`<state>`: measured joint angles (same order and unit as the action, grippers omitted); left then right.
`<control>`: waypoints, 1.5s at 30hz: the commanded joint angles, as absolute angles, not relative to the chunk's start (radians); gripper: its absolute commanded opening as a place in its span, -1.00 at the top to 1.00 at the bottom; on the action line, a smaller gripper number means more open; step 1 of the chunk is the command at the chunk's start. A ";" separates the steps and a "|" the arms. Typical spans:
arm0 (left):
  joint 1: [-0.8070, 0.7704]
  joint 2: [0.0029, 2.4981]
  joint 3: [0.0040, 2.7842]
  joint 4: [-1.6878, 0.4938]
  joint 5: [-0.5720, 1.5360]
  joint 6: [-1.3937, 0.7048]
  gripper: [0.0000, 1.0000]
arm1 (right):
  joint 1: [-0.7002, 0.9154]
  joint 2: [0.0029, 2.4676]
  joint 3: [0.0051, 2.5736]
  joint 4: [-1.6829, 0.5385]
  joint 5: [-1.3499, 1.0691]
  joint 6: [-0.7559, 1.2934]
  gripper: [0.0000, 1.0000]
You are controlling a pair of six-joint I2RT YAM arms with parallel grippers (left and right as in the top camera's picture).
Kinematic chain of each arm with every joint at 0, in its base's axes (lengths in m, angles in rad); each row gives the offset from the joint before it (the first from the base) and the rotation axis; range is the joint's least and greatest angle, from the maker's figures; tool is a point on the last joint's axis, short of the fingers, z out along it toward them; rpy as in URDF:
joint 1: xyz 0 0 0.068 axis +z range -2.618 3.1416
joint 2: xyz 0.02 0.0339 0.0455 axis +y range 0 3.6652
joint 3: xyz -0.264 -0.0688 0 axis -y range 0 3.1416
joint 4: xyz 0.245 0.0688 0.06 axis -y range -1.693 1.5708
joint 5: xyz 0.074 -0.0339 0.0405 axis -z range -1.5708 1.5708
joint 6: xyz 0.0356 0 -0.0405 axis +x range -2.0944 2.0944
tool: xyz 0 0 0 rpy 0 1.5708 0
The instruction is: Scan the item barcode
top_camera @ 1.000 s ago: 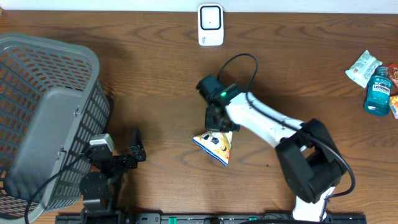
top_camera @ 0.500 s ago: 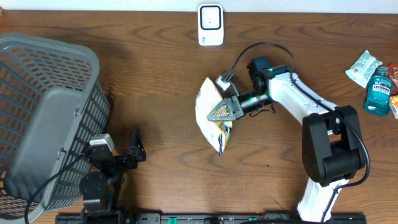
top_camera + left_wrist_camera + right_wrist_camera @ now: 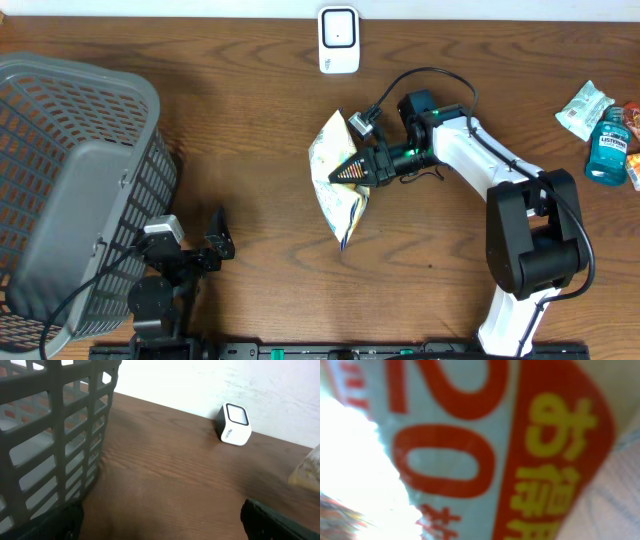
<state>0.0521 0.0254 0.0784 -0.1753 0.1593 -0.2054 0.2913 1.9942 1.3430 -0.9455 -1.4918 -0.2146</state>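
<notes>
Wooden table (image 3: 250, 120): near its centre the bag (image 3: 335, 200) is held clamped in the right gripper (image 3: 352, 170), with the scanner (image 3: 339, 40) well apart at 12 o'clock, so pickup is judged done and the barcode pass is left. At 7 o'clock the left gripper (image 3: 200, 248) is parked, jaws apart, holding nothing. At 9 o'clock the basket (image 3: 90, 75) is seen with nothing in it.

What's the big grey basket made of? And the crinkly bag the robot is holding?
The basket looks like hard grey plastic with a dull finish: its walls are a molded grid of holes. The bag seems to be thin, glossy plastic film: it is creased, catches the light and has colourful printing on it.
</notes>
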 commanded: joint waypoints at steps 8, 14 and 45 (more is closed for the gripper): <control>0.055 0.025 0.063 -0.200 0.175 -0.204 -1.00 | 0.305 1.998 1.319 -0.963 -1.562 -1.119 0.98; 0.055 0.025 0.063 -0.200 0.175 -0.204 -1.00 | 0.311 1.996 1.320 -0.843 -1.562 -1.143 0.98; 0.055 0.025 0.063 -0.200 0.175 -0.204 -1.00 | 0.282 1.979 1.322 -0.810 -1.562 -0.880 0.98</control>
<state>0.0525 0.0254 0.0784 -0.1753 0.1593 -0.2054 0.2955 1.9942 1.3182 -0.8074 -1.5009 -0.9386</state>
